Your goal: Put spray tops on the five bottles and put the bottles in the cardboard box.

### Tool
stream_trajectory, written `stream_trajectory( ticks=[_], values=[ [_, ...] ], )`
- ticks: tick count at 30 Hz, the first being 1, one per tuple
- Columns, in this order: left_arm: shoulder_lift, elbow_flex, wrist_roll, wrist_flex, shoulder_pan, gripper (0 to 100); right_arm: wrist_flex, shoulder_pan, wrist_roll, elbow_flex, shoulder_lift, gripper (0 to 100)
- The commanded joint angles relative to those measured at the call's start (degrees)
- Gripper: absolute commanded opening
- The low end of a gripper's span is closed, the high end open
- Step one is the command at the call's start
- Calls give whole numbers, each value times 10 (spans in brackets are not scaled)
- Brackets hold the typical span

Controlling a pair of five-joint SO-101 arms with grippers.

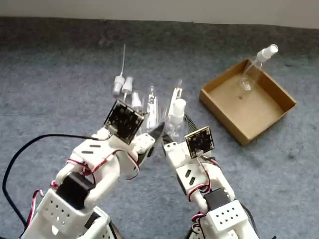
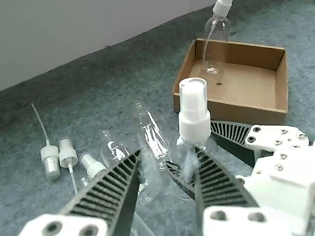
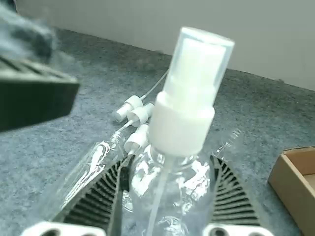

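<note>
Cardboard box (image 1: 222,118) at far right holds one capped bottle (image 1: 248,77) leaning on its far wall. Right gripper (image 3: 170,167) clamps an upright bottle (image 3: 162,189), spray top (image 3: 189,93) fitted, at centre. Left gripper (image 2: 167,155), jaws apart, sits just left of it. Loose spray tops (image 1: 122,84) lie far left.

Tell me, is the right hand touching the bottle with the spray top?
Touching. In the right wrist view the right hand clamps the bottle between both fingers.
</note>
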Motion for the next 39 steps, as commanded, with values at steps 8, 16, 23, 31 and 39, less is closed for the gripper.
stream_trajectory(
  ticks=[8,16,23,31,39],
  values=[
    [-145,123,24,7,-7,19,-14,11,2,35,-12,131],
    [-194,191,69,6,48,6,-14,65,-73,33,-12,131],
    [-218,252,116,-16,103,6,-14,76,-101,11,-11,131],
    [-259,351,138,-111,108,6,115,74,-102,-100,-9,131],
    [-340,395,222,-116,108,6,145,72,-102,-189,-7,131]
  ],
)
